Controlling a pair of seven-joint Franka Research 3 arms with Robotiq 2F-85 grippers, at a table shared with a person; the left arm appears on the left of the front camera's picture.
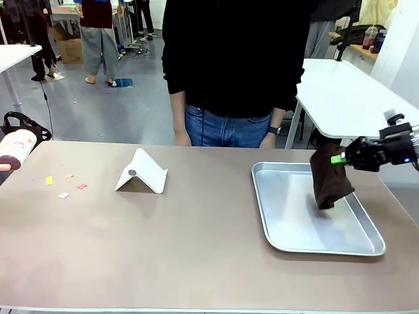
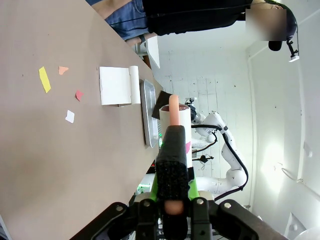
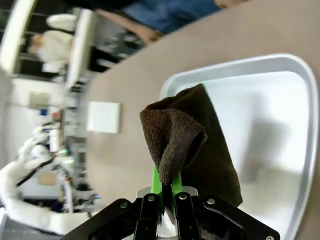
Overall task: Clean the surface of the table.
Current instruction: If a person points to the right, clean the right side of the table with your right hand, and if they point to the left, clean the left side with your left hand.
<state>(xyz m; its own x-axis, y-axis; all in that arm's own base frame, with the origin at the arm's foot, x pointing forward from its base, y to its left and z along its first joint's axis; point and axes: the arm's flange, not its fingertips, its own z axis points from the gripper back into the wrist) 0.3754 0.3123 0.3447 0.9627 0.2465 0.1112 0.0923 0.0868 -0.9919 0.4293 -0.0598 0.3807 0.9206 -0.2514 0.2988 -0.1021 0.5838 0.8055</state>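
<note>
A silver metal tray [image 1: 296, 226] sits at right with a dark brown cloth [image 1: 329, 183] hanging over it, a white tent-folded stand [image 1: 143, 173] lies near the middle, small coloured paper scraps [image 1: 63, 195] are scattered at left near a white lint roller [image 1: 16, 147], and a person in black [image 1: 229, 59] stands behind.

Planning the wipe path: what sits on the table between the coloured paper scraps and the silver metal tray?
A white tent-shaped folded object, with bare pinkish-brown tabletop either side, seen in the front view.

table [image 1: 196, 261] | on it: tray [image 1: 294, 226], white stand [image 1: 141, 172], 4 paper scraps [image 1: 49, 180]
</note>
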